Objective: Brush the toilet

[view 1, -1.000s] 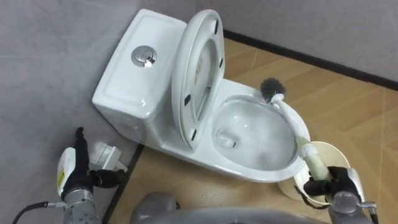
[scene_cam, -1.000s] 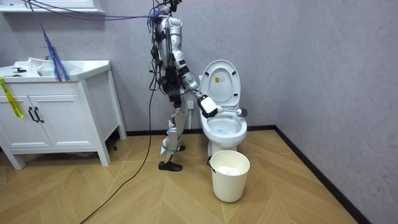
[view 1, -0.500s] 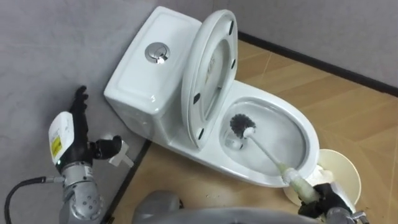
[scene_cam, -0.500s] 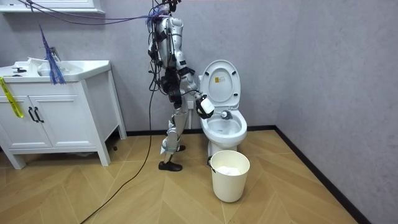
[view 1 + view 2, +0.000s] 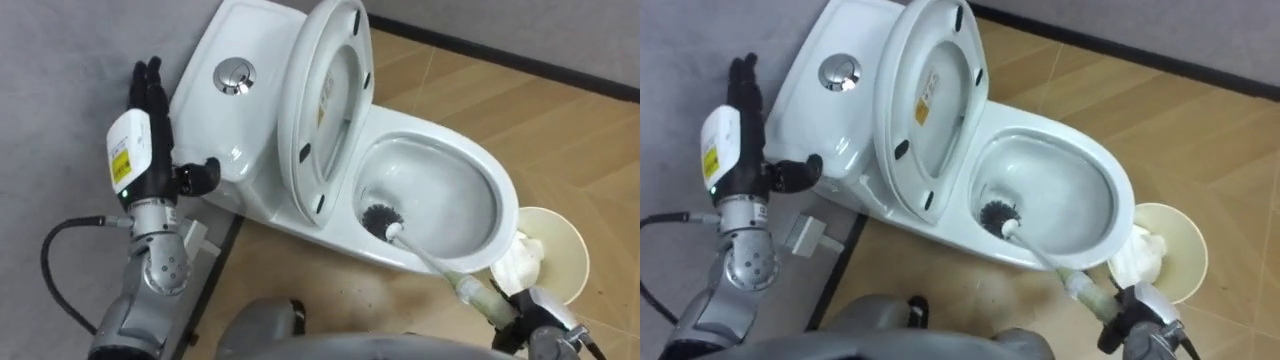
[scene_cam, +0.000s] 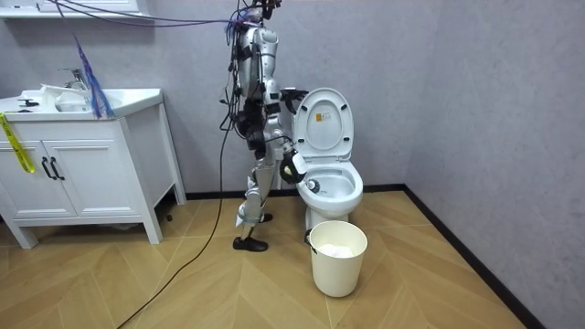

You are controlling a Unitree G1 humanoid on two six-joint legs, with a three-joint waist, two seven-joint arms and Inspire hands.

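A white toilet (image 5: 430,190) stands against the grey wall with its lid and seat (image 5: 320,100) tipped up against the tank (image 5: 240,60). The toilet brush's dark head (image 5: 378,218) is down inside the bowl, by the near left wall. Its pale handle (image 5: 440,272) slants to the lower right into my right hand (image 5: 530,322), which is shut on the grip. My left hand (image 5: 142,125) is raised beside the tank with straight fingers pointing up and the thumb towards the tank, holding nothing. In the room view I stand at the toilet (image 6: 331,187) on the room view's left.
A cream waste bin (image 5: 560,245) with white paper (image 5: 520,262) in it stands right in front of the bowl. A small white box (image 5: 805,235) is fixed on the wall beside the tank. A sink cabinet (image 6: 82,155) stands at the room view's left.
The brush head went from the bowl's far rim down into the bowl and then to its near left side. My left hand rose beside the tank. The head camera shifted.
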